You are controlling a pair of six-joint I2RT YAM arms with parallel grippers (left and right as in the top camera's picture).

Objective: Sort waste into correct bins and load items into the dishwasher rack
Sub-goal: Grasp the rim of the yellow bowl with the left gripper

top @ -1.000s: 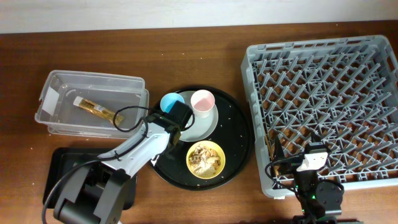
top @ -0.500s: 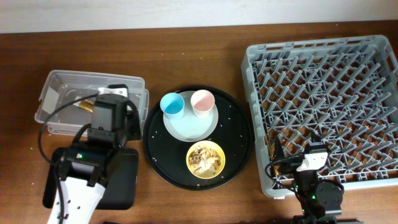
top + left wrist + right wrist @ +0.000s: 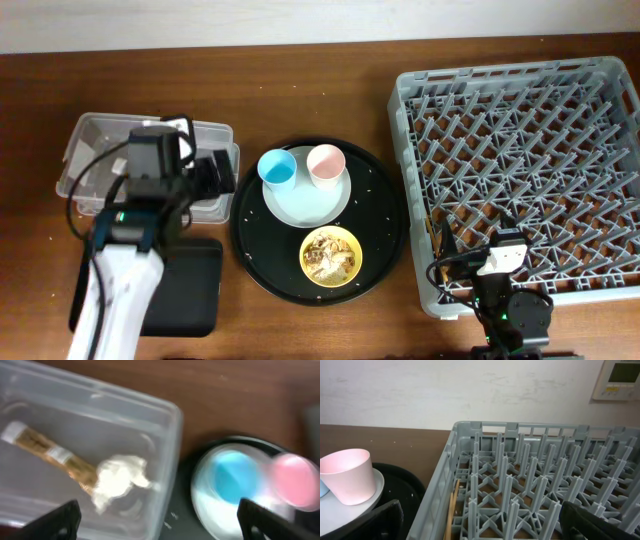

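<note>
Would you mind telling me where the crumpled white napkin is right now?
In the left wrist view the napkin lies inside the clear tub, against one end of the wrapper stick, near the wall facing the blue cup.

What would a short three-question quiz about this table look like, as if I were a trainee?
1. True or false: the yellow bowl sits on the round black tray.
2. What lies in the clear tub? A: a napkin and a wrapper stick. B: a spoon. C: nothing.
3. How many cups stand on the plate?

Key: 1 true. 2 A. 3 two, the blue cup and the pink cup.
</note>
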